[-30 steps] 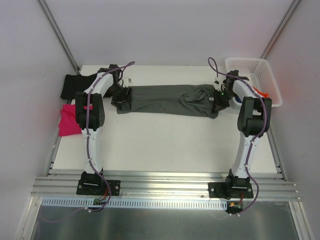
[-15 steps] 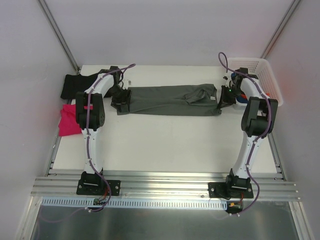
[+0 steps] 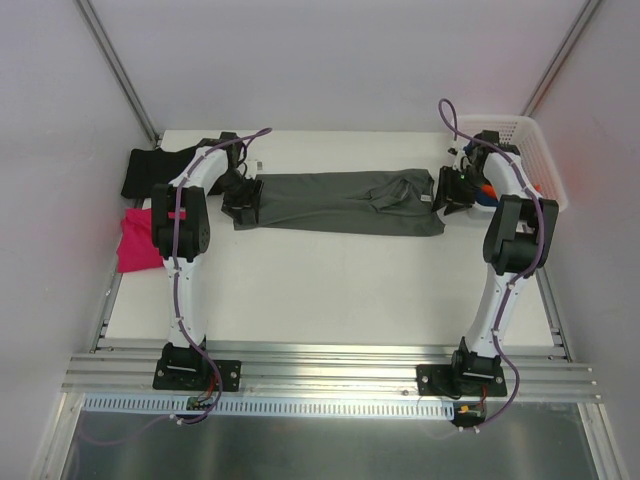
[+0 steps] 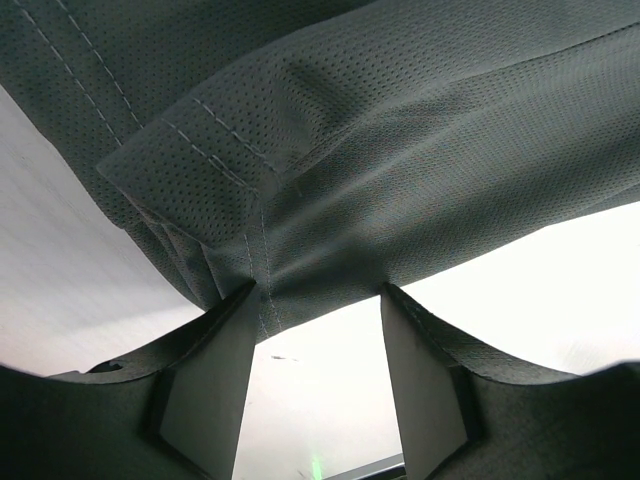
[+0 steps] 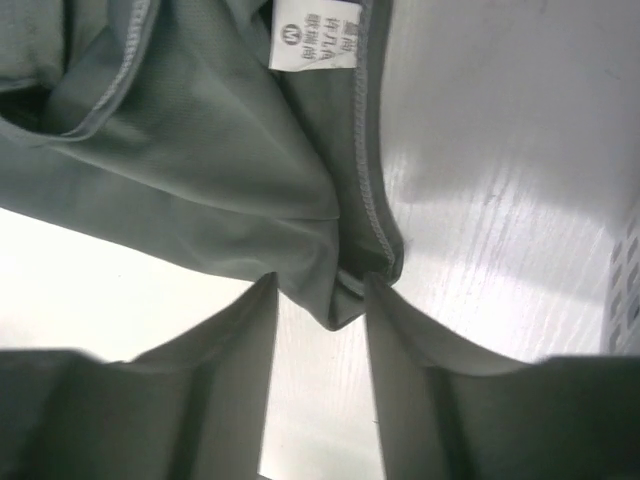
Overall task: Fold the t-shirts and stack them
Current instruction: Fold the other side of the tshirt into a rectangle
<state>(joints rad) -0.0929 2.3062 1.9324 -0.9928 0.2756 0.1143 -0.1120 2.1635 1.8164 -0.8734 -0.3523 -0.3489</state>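
Observation:
The dark grey t-shirt lies stretched in a long band across the far middle of the table. My left gripper is at its left end, half open over the stitched hem, with the fingertips apart. My right gripper is at its right end, partly open at a bunch of cloth by the collar, below the pale neck label. A black t-shirt lies at the far left, and a magenta t-shirt lies in front of it. Orange cloth shows in the basket.
The white lattice basket stands at the far right corner, close behind my right arm. Its wall shows at the right edge of the right wrist view. White walls enclose the table on three sides.
My right gripper moved right toward the basket with the collar end. The left gripper stayed put.

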